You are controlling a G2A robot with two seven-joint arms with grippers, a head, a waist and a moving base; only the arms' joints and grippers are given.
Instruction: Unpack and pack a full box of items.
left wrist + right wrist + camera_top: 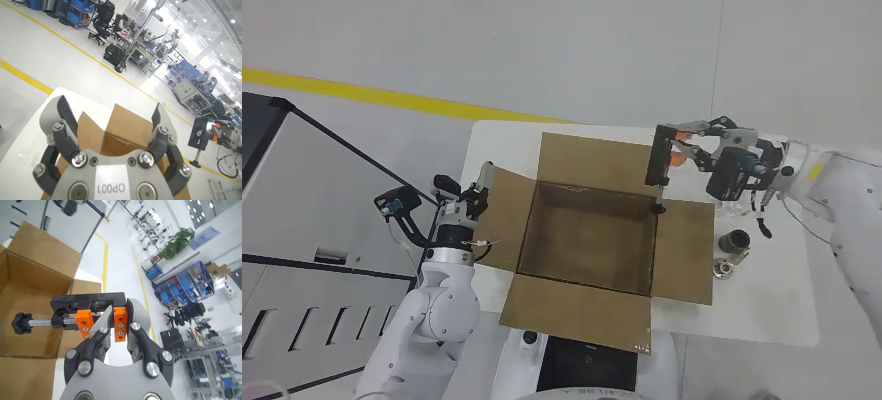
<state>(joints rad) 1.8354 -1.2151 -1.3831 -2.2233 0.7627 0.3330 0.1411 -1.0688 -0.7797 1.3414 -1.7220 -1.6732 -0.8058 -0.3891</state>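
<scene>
One clamp (87, 300) held over the box (577, 310) rim.
Right gripper (120, 306) pinches it, left gripper (109, 102) gapes; unpacking likely needs lowering it outside.

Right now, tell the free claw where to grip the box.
Probably the left flap, nearest the open left claw: it is thin and splayed outward, so come in from the left, jaws astride its free edge.
</scene>
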